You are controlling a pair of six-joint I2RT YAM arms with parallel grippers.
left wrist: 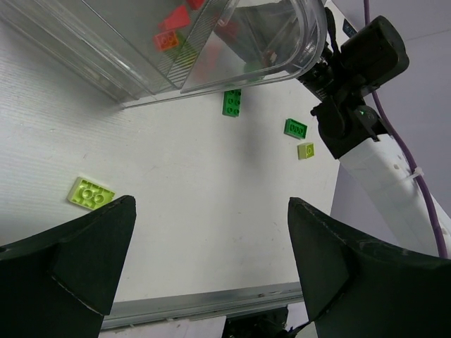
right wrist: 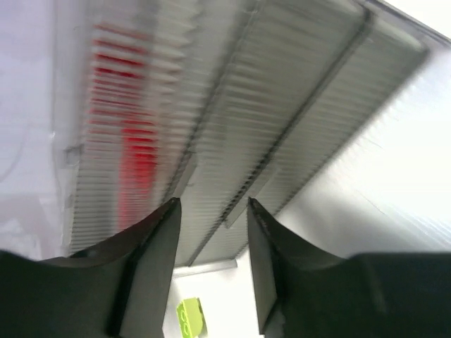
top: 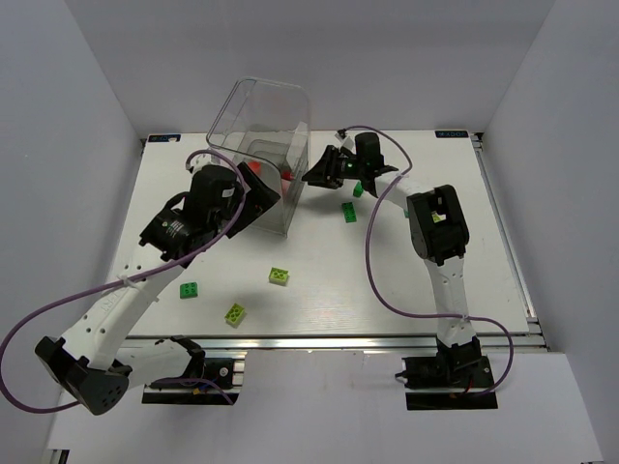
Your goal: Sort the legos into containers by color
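Clear rounded plastic box (top: 242,106) holds red bricks (left wrist: 171,32); left claw (left wrist: 211,204), at its 7 o'clock, released; right claw (right wrist: 213,203), 3 o'clock, grip cannot be told.

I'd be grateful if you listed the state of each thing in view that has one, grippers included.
left gripper: wide open, empty.
right gripper: slightly open, nothing seen between its fingers, close against the box wall.
clear box: holds red bricks; whether its drawers are open is unclear.
dark green bricks: loose on the table.
yellow-green bricks: loose on the table.
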